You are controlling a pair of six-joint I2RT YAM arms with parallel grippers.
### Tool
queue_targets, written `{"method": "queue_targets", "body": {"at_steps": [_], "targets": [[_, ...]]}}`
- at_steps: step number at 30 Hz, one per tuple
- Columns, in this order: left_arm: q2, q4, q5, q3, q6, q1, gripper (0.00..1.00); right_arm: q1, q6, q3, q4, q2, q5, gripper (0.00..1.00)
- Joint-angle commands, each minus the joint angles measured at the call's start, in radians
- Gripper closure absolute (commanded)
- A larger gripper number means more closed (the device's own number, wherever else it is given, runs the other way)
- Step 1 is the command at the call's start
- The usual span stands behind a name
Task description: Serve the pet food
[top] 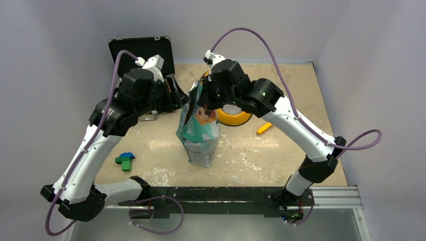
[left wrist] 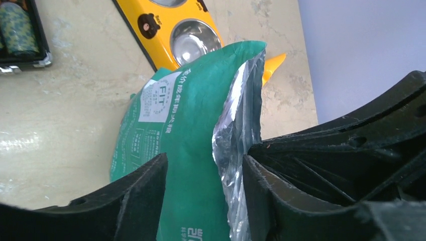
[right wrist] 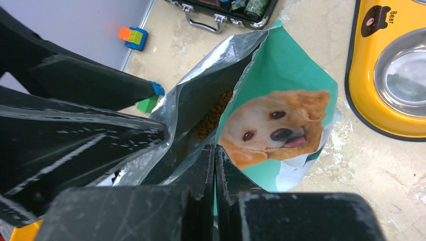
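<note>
The teal-green pouch [top: 199, 131] with the golden dog's face [right wrist: 274, 125] stands upright at the table's middle, its top open. Brown kibble [right wrist: 213, 116] shows inside against the foil lining. My right gripper [right wrist: 215, 150] is shut on the pouch's front rim, a thin teal strip between its fingers; in the top view it [top: 205, 106] sits over the pouch mouth. My left gripper [left wrist: 205, 160] stands apart around the pouch's other wall [left wrist: 191, 150], green face and foil filling the gap. It is at the pouch's left rim [top: 180, 103]. The yellow double feeder [top: 235, 118] lies behind the pouch.
The feeder's steel bowl [right wrist: 402, 80] is bare inside. An orange piece [top: 264, 128] lies right of the feeder. Green and blue blocks [top: 124, 160] sit at the front left. An open black case [top: 143, 50] stands at the back left. Walls close the table's sides.
</note>
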Motion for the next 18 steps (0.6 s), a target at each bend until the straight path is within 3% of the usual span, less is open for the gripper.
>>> {"method": "queue_targets", "body": {"at_steps": [1, 5, 10, 14, 18], "targets": [[0.040, -0.003, 0.099, 0.019, -0.005, 0.003, 0.45, 0.001, -0.010, 0.010, 0.032, -0.037, -0.021, 1.00], [0.074, 0.004, 0.104, -0.001, 0.021, 0.004, 0.61, 0.004, 0.000, 0.003, 0.020, -0.046, -0.015, 1.00], [0.070, 0.055, 0.133, 0.052, 0.044, 0.004, 0.99, 0.009, 0.015, 0.045, -0.056, -0.013, 0.026, 1.00], [0.034, 0.134, 0.184, 0.052, 0.010, 0.003, 1.00, 0.009, 0.032, 0.148, -0.130, 0.069, 0.002, 0.98], [0.017, 0.112, 0.185, 0.078, 0.003, 0.002, 1.00, 0.006, 0.058, 0.245, -0.167, 0.129, -0.031, 0.77]]}}
